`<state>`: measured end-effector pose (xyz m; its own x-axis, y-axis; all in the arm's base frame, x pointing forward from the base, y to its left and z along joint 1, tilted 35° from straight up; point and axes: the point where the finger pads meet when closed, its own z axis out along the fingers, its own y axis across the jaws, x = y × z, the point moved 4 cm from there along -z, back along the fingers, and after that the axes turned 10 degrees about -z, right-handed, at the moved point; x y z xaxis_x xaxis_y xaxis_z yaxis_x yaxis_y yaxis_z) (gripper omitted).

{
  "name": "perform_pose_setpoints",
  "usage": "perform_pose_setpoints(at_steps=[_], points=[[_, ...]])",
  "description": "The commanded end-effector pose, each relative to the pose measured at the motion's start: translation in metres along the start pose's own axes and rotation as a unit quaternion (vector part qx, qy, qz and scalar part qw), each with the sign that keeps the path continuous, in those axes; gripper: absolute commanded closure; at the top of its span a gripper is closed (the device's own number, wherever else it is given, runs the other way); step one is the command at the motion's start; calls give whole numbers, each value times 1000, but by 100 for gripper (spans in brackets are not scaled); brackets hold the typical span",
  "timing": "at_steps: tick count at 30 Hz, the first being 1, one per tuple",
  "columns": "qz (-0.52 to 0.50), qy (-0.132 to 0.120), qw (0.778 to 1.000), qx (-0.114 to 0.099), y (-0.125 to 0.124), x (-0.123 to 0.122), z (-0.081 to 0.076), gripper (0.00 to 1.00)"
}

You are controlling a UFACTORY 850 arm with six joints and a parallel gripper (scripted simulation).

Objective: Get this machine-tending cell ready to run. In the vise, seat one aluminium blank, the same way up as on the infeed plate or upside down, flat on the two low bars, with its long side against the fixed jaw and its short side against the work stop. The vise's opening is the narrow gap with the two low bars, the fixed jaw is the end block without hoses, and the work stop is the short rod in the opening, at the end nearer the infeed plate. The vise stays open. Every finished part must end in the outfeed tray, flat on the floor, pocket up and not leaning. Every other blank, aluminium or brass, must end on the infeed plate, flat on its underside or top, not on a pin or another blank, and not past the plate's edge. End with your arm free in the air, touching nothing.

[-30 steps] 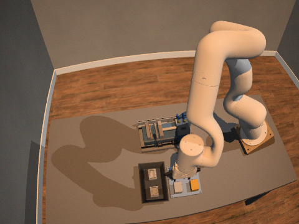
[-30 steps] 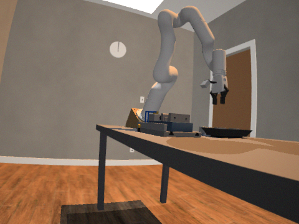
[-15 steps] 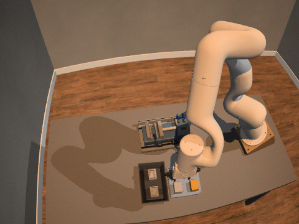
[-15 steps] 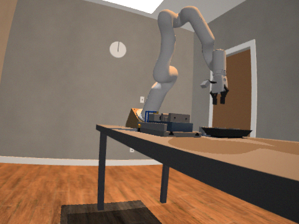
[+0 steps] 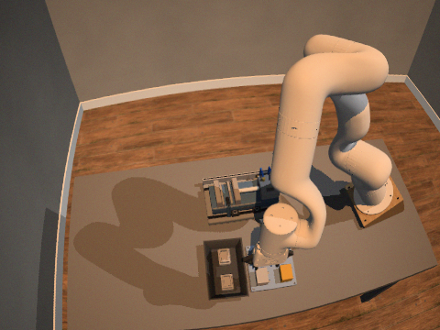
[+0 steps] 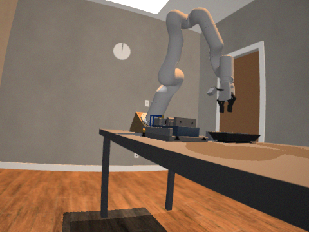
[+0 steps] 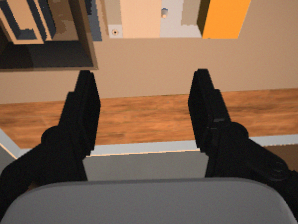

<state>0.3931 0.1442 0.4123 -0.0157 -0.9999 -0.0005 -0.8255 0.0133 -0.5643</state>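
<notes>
My gripper [image 6: 225, 106] hangs high in the air above the table, open and empty; in the wrist view its two black fingers stand wide apart with nothing between them. The arm's wrist covers the far part of the infeed plate [image 5: 271, 274]. On the plate's near part lie an aluminium blank [image 5: 262, 276] and a brass blank [image 5: 286, 272]; both also show in the wrist view, the aluminium blank [image 7: 140, 17] and the brass blank [image 7: 225, 17]. The dark outfeed tray [image 5: 223, 269] holds two finished parts [image 5: 224, 257] [image 5: 226, 282], lying flat. The vise [image 5: 238, 196] stands behind; I see no blank in its opening.
The vise's blue hoses [image 5: 264, 171] are at its right end, close to the arm's lower link. The arm's base [image 5: 377, 203] stands at the table's right. The tray's walls rise right beside the infeed plate. The table's front edge [image 7: 150, 87] lies well in front of the gripper.
</notes>
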Motion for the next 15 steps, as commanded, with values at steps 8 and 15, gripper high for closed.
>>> perform_pose_setpoints(at_steps=[8, 15], points=[[0, 0, 1000, 2, -1, -1, 47, 31], [0, 0, 1000, 2, -1, -1, 66, 31]])
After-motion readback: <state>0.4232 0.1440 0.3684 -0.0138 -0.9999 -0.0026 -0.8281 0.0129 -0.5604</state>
